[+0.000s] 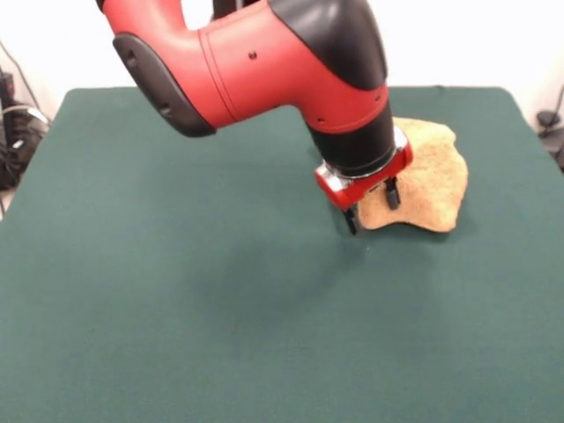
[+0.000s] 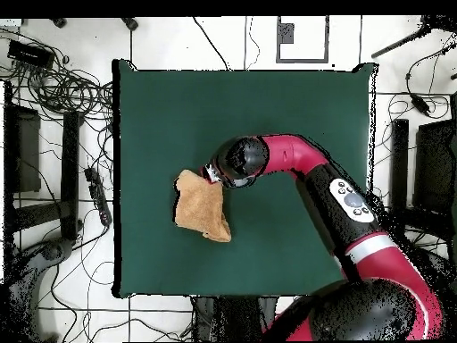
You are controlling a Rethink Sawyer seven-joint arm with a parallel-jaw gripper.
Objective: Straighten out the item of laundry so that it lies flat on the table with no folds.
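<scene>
Working near to far in the front view: the lower half of the table (image 1: 176, 335) is seen as bare dark green cloth. Further up, right of centre, the gripper (image 1: 371, 206) is found low over the surface, its two dark fingers (image 1: 392, 194) spread apart with nothing between them, so it is read as open and empty. One finger is placed at the towel's near left edge; whether cloth is touched cannot be told. Just behind and to the right, the towel (image 1: 432, 181) is seen mostly spread out, with a wavy near edge and a small fold at one side, in the right middle of the frame. In the overhead view the towel (image 2: 202, 207) is shown left of centre, roughly wedge-shaped, with the gripper (image 2: 214, 173) at its upper corner.

Handling, as judged: the terry cloth is expected to be light, soft and limp, with no stiffness to push against; drag on the cloth table top is likely, so sliding may bunch it. A grasp is best taken at an outer corner or hemmed edge, pinched thin, then pulled outward and away from the fold. A single layer should be pinched, not the whole stack. The label tag cannot be made out.
</scene>
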